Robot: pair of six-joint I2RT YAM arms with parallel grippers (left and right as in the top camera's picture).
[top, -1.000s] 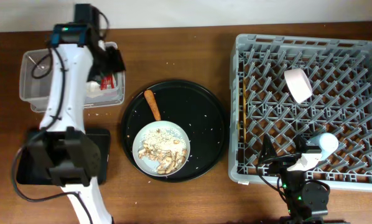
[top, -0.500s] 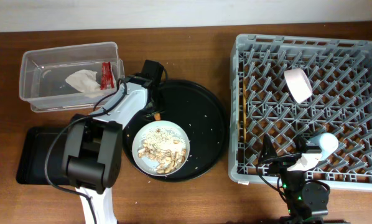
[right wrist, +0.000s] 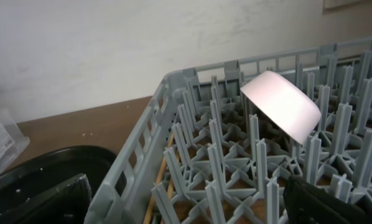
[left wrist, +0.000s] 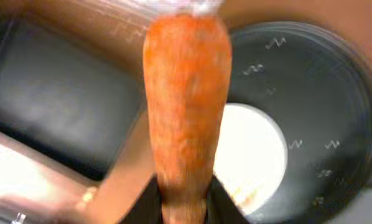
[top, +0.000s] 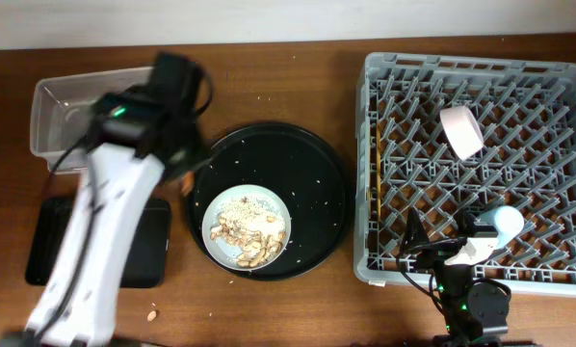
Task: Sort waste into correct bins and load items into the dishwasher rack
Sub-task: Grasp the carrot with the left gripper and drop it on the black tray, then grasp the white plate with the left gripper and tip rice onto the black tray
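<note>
An orange carrot sticks out from my left gripper, whose jaws are shut on its lower end. In the overhead view this arm is blurred, and the left gripper hangs over the left rim of the round black tray. The white plate lies on that tray with rice and brown scraps on it. The arm partly covers the clear tub and the black rectangular tray. In the grey rack are a white bowl, a light-blue cup and chopsticks. My right gripper stands open at the rack's near left corner.
Rice grains are scattered over the round tray and the wood around it. A small food crumb lies on the table near the front edge. The rack's upright pegs rise close in front of the right gripper.
The left arm came from the clear tub to the round tray, shut on the carrot and carried it off to the left. The plate has shifted slightly. The right arm has not moved.
</note>
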